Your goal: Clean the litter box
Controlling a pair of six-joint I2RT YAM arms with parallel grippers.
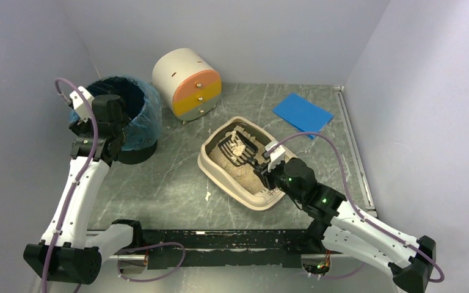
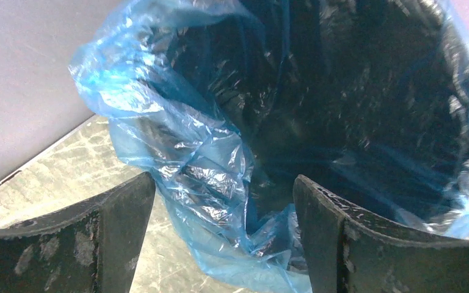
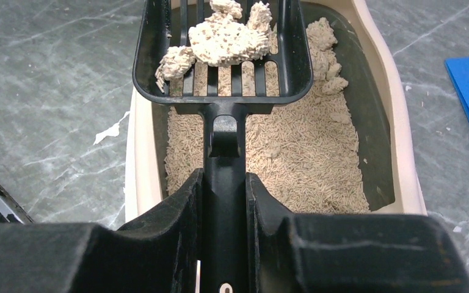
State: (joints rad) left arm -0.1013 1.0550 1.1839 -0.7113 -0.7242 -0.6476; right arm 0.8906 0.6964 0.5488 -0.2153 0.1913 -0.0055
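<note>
Beneath everything, grey marbled desk (image 1: 159, 183), with the shallow beige plastic litter box (image 1: 253, 203) lying at an angle near its middle and serving here as the landmark. Inside the box: tan sandy litter (image 3: 293, 159) spread thin, plus a few pale lumps (image 3: 327, 55) left at the far end. Well to the box's left and a little beyond it, round black bin with a crinkled blue plastic liner (image 1: 143, 131), seemingly empty, though dark inside. Beyond the box, white cylindrical drawer unit with orange and yellow fronts (image 1: 187, 85); off to the box's far right, flat blue sheet (image 1: 303, 113). Over the box's far half, black slotted plastic scoop (image 3: 223, 122), apparently raised above the litter and loaded with a heap of off-white clumps (image 3: 226, 43). At the box's near end, right pincer (image 3: 225, 183) clamped narrow on the scoop's handle; well left of the box, left pincer (image 2: 220, 195) spread wide, holding nothing, right at the bin. Probably the carry stage now: hold the scoop level, shake gently above the box to drop loose grains back, travel slowly leftward, tip only once fully over the liner. Mind the small piece perched at the scoop's left edge. Just off the box's left side, white speck of spillage (image 3: 113, 129) on the desk.
</note>
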